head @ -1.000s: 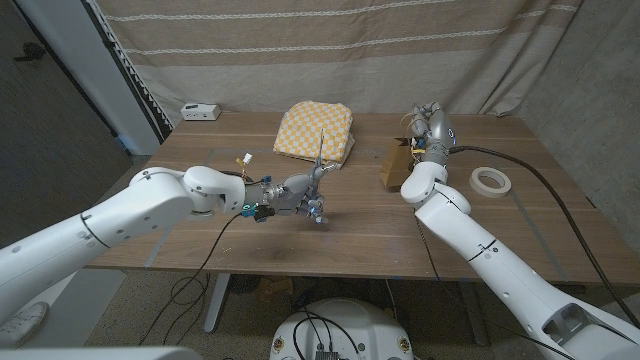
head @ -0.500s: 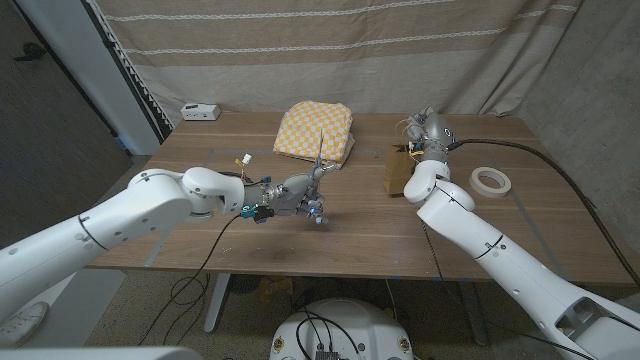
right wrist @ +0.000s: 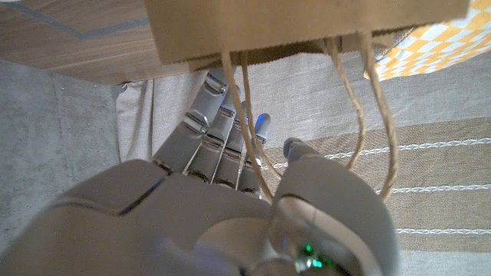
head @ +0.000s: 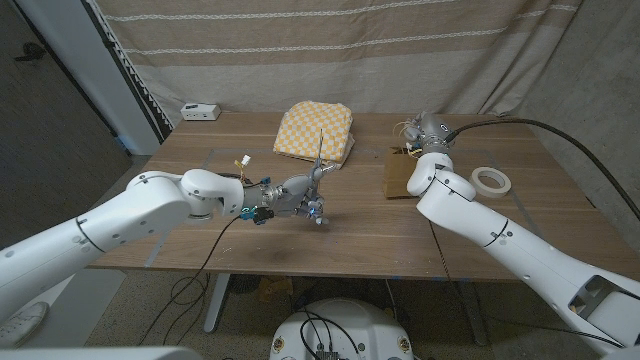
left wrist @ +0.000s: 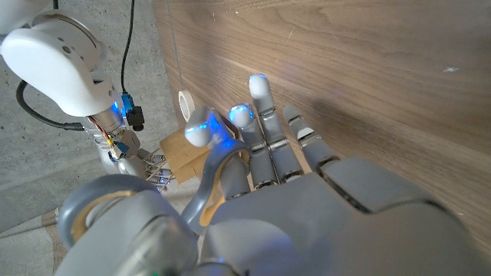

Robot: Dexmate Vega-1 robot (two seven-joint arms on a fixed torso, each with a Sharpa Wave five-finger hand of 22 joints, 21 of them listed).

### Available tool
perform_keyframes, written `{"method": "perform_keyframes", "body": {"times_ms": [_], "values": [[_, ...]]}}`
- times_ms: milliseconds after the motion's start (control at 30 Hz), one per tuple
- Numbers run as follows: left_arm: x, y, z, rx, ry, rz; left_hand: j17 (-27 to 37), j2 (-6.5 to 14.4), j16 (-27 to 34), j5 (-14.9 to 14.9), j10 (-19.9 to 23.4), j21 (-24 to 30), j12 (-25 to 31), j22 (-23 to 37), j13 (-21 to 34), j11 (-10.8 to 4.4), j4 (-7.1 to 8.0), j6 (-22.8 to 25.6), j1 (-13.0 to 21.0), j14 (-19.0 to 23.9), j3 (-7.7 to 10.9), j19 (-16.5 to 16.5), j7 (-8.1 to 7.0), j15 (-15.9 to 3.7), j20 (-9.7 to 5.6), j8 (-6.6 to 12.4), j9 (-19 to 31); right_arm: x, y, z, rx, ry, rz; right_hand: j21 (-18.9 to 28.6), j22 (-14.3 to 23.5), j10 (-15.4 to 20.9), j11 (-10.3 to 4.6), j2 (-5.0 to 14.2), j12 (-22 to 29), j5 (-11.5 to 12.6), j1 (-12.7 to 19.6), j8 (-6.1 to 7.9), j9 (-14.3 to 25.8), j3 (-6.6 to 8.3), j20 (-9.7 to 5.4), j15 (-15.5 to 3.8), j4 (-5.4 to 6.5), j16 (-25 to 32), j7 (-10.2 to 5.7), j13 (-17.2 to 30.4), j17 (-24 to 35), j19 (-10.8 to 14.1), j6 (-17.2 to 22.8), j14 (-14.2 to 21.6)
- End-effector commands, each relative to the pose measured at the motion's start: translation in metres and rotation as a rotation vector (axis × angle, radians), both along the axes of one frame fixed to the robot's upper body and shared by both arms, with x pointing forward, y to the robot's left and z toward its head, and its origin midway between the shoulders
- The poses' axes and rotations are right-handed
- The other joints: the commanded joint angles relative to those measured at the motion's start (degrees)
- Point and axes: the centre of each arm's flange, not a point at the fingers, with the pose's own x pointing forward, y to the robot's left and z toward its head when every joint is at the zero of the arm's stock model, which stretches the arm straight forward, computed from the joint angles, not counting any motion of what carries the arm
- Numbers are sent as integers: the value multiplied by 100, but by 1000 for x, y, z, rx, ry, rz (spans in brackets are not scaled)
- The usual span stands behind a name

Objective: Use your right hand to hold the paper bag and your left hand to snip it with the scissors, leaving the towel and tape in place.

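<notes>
Left robot hand (head: 303, 196) is gripping the scissors (head: 319, 160), blades up, mid-worktop (head: 230, 235). Right robot hand (head: 425, 132) is pinching the paper bag (head: 398, 170) handles (right wrist: 245, 115); bag is standing near the tape roll (head: 491, 180).

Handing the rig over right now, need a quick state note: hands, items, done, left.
Left hand: holds the scissors above the table's middle, blades pointing up and back, apart from the bag.
Right hand: at the paper bag, its string handles running across the fingers; firm grip unclear.
Towel sits at the back centre, tape right of the bag.
Done: scissors picked up, right hand at the bag.
Left: secure the bag, bring the scissors over, snip.
</notes>
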Motion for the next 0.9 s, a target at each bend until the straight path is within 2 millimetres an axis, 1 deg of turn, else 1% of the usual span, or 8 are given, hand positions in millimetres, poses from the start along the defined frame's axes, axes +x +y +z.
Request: {"method": "perform_keyframes", "body": {"times_ms": [33,133,233,400,567,633,800,900], "values": [[-2,0,-1,-4,-5,-2,-10,20,45,27,143,35,-5,13,-55,-122,183,550,52,-15,-165,-7,511,-235,-15,1864,3,3,-14,-1,35,202,41,390,178,-263,-17,17,-138,5,-317,-305,-186,61,-346,102,63,-276,18,-135,-120,493,-115,-209],[-2,-1,-1,-2,-4,-5,-11,21,50,29,146,33,48,14,24,-117,185,552,50,-12,-165,-15,510,-233,-10,1864,3,3,-17,-2,46,228,50,457,214,-455,-5,-101,-245,34,-596,-552,-345,50,-341,308,94,-604,16,-271,-222,571,-197,-673],[-2,-2,-1,2,-3,-8,-17,20,54,31,149,33,66,14,49,-95,187,555,48,-1,-166,-18,510,-243,-9,1864,3,2,-16,-3,24,199,19,459,245,-582,235,-425,-335,30,-1038,-747,-485,-268,-311,351,92,-699,158,-380,-328,520,-248,-591],[-2,-3,0,3,-4,-9,-5,15,80,35,143,34,43,17,15,-107,189,564,52,-8,-167,-29,508,-248,-5,1864,4,-4,-15,-1,-39,135,-57,468,307,-334,180,-615,-295,48,-1340,-837,-615,-528,-305,176,6,-648,144,-450,-393,385,-112,-267],[-1,-3,0,5,-2,-7,-6,19,95,37,146,37,60,19,38,-105,200,566,40,-8,-167,-35,505,-241,2,1864,3,-15,-10,8,-134,61,-131,624,504,-43,211,-909,-291,94,-1824,-898,-775,-913,-306,-64,7,-591,217,-518,-481,384,176,114],[-1,-3,1,4,-3,-7,-19,19,94,38,132,36,62,20,49,-112,203,566,36,-2,-167,-43,505,-249,7,1863,3,-19,-8,12,-161,37,-151,853,800,72,243,-1251,-367,140,-2314,-1012,-919,-1292,-318,-68,40,-664,212,-552,-592,460,270,163],[-1,-3,0,2,-3,-5,-30,15,101,39,144,34,85,23,76,-120,212,564,21,5,-171,-60,503,-261,13,1863,3,-16,-8,17,-174,81,-140,1001,1032,288,251,-1293,-368,203,-2635,-1101,-1029,-1478,-318,-118,60,-609,213,-563,-683,478,325,525],[0,-3,0,1,0,-5,-50,18,103,41,148,35,97,24,90,-146,218,562,13,29,-170,-65,501,-261,11,1863,3,-9,-9,16,-174,144,-115,1249,1325,432,256,-1239,-387,280,-2909,-1190,-1157,-1654,-325,-241,100,-582,258,-577,-808,739,414,961]]}}
